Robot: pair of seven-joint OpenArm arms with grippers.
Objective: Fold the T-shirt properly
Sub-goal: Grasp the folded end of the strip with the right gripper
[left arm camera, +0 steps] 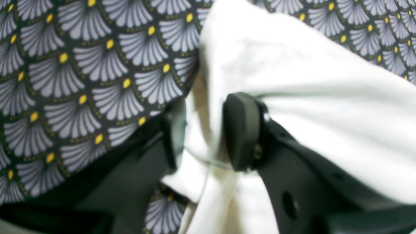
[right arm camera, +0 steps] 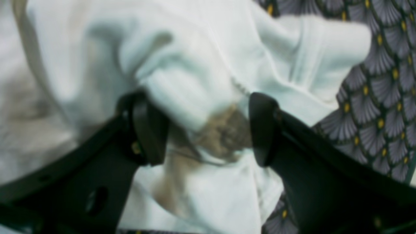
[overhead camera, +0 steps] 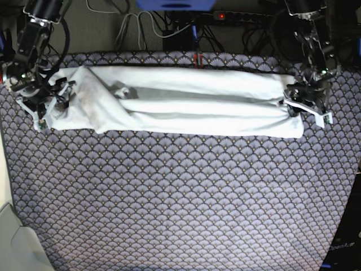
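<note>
Both grippers on shirt ends: left gripper (left arm camera: 208,133) pinching bunched hem, right gripper (right arm camera: 208,130) jaws wide around bunched cloth, grip unclear. T-shirt (overhead camera: 186,104) long band across far tablecloth (overhead camera: 180,192). I'd lift evenly, keep tension.

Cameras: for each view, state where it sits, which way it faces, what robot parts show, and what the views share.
Left wrist: on the left arm, looking past the left gripper clamped on the T-shirt.
Right wrist: on the right arm, right gripper straddling bunched shirt.
Base: overhead, facing down; both arms at the shirt's ends.
Shared: shirt and patterned cloth.
</note>
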